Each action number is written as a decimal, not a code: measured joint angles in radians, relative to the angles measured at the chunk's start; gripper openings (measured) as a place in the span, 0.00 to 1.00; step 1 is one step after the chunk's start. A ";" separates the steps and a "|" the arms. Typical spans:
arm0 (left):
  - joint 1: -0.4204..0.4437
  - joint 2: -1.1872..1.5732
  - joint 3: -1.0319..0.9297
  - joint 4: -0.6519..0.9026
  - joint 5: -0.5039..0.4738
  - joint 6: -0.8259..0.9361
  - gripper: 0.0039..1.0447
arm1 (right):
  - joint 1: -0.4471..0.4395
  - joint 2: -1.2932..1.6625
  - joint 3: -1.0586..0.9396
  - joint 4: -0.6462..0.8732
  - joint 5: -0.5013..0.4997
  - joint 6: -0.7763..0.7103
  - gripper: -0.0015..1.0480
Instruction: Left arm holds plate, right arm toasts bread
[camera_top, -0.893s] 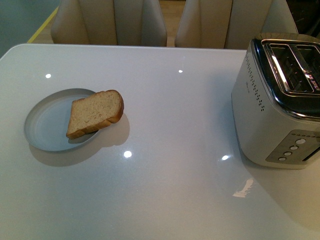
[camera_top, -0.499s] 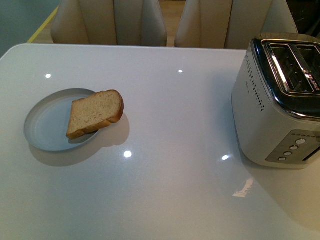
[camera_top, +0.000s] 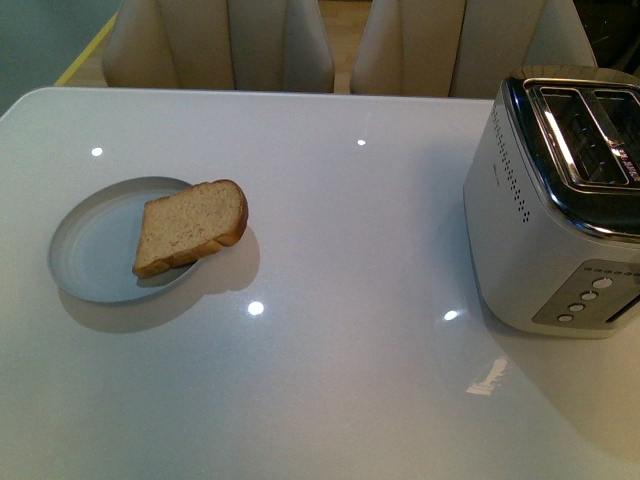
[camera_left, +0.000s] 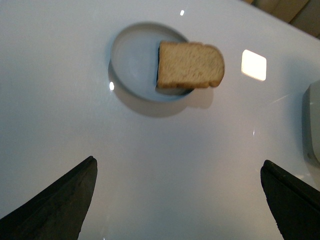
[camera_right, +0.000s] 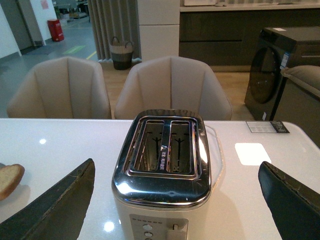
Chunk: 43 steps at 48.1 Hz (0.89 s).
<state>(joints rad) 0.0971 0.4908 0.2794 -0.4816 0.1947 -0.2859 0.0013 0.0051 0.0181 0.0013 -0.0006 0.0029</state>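
Observation:
A pale blue-grey plate (camera_top: 95, 245) sits at the left of the white table. A light-brown bread slice (camera_top: 190, 225) lies on it, its rounded top hanging over the plate's right rim. Neither arm shows in the front view. In the left wrist view the plate (camera_left: 132, 60) and bread (camera_left: 190, 65) lie well beyond my open, empty left gripper (camera_left: 177, 200). In the right wrist view my open, empty right gripper (camera_right: 175, 200) faces the toaster (camera_right: 162, 170), and the bread's edge (camera_right: 9, 180) shows at the side.
A cream and chrome two-slot toaster (camera_top: 560, 200) stands at the table's right side, slots empty, buttons on its front. Beige chairs (camera_top: 220, 45) stand behind the table's far edge. A white reflection of a light lies on the table beside the toaster.

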 joint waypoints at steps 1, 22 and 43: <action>0.008 0.028 0.010 0.011 0.011 -0.003 0.93 | 0.000 0.000 0.000 0.000 0.000 0.000 0.91; 0.057 0.875 0.230 0.678 0.000 0.025 0.93 | 0.000 0.000 0.000 0.000 0.000 0.000 0.91; 0.015 1.546 0.491 0.867 -0.137 -0.156 0.93 | 0.000 0.000 0.000 0.000 0.000 0.000 0.91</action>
<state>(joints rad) 0.1123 2.0365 0.7708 0.3851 0.0582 -0.4416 0.0013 0.0051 0.0181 0.0013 -0.0002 0.0029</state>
